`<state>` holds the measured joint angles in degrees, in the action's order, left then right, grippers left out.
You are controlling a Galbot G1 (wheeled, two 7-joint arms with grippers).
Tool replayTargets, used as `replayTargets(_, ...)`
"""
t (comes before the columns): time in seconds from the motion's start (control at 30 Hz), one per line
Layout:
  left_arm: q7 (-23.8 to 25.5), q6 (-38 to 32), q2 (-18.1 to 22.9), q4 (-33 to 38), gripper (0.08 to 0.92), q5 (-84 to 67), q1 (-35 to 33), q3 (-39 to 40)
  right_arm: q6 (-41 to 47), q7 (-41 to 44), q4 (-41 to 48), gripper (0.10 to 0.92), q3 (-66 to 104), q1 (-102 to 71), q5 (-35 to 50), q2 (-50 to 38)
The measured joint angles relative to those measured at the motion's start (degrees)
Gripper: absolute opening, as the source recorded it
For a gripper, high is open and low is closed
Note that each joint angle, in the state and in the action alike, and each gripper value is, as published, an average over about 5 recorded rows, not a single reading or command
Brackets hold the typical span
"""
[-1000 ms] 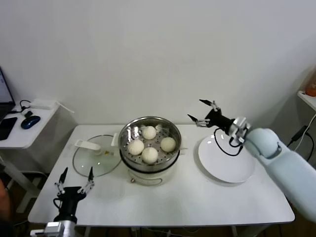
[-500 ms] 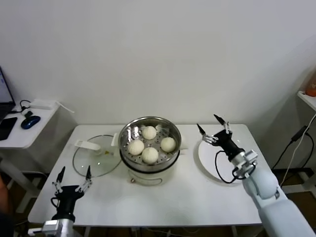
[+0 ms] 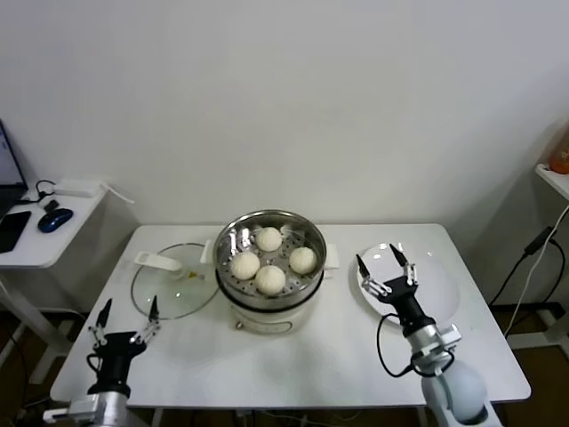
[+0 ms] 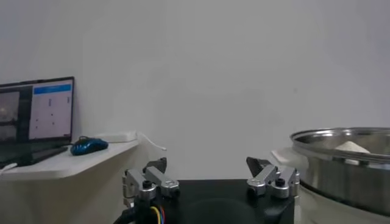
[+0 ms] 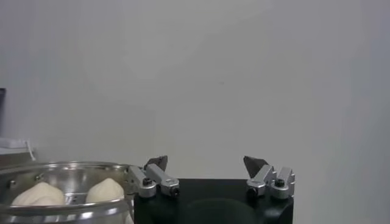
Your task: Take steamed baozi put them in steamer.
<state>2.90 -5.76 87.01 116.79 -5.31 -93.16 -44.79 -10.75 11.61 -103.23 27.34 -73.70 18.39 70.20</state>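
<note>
Several cream-white baozi sit on the perforated tray inside the shiny round steamer at the middle of the table. My right gripper stands open and empty, pointing level, near the table's front right, just in front of the white plate's near-left rim. The right wrist view shows it with the steamer and two baozi beside it. My left gripper is open and empty at the table's front left corner. In its wrist view the steamer rim lies off to one side.
An empty round white plate lies right of the steamer. A flat glass lid with a white handle lies left of it. A white side table with a mouse and a laptop stands at the far left.
My right arm has drawn back from above the plate's far edge, between plate and steamer, to the table's front right, gripper still open. The left gripper has barely moved.
</note>
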Motion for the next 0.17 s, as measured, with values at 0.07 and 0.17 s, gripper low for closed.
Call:
replayTargets(0.07,0.2,-0.1,0.1,0.0,0.823,-0.2,-0.1,-0.2,-0.3,0.0,-0.3,0.823,0.2,-1.0,-0.2,0.9)
replayTargets(0.17,0.5,-0.2,0.2,0.1,0.823,-0.5,-0.2,-0.4,-0.7,0.0,-0.6,0.823,0.3,-1.8,-0.3,1.8)
